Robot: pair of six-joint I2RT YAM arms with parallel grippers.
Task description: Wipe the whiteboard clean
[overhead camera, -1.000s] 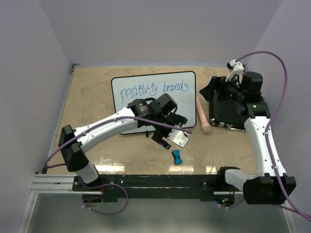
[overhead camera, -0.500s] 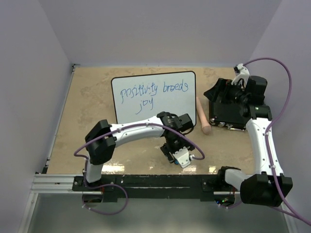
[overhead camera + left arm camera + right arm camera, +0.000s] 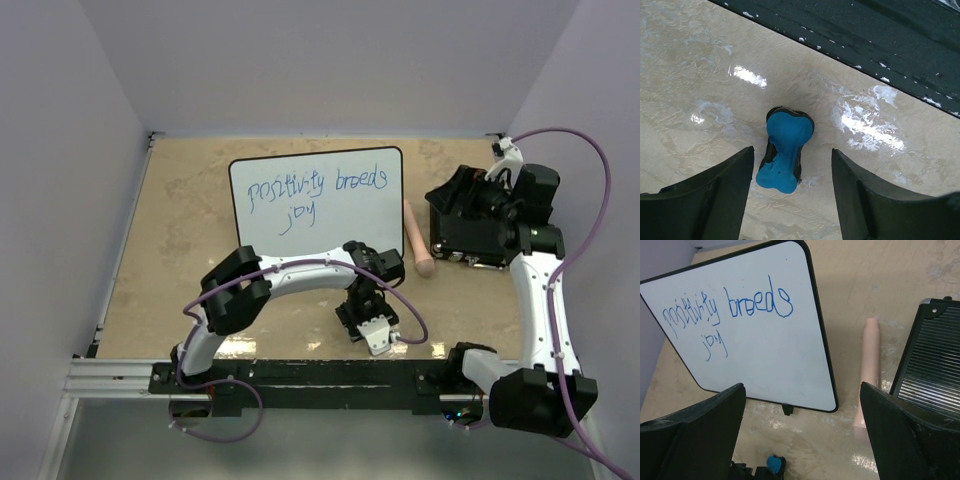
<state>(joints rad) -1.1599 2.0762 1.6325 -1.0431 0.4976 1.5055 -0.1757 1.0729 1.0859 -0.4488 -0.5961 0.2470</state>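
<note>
The table (image 3: 700, 75) looks like polished beige stone, glossy with bright glare patches. The whiteboard (image 3: 765, 355) has a smooth, faintly shiny white face and a thin black rim. The eraser (image 3: 785, 135) has a smooth blue plastic top over a dark base. The left gripper (image 3: 792, 152) has matt dark fingers (image 3: 705, 200). At right in the right wrist view, the black box (image 3: 935, 360) is finely ribbed, and the pink cylinder (image 3: 870, 360) is smooth and matt. The black rail (image 3: 865, 30) is chipped.
</note>
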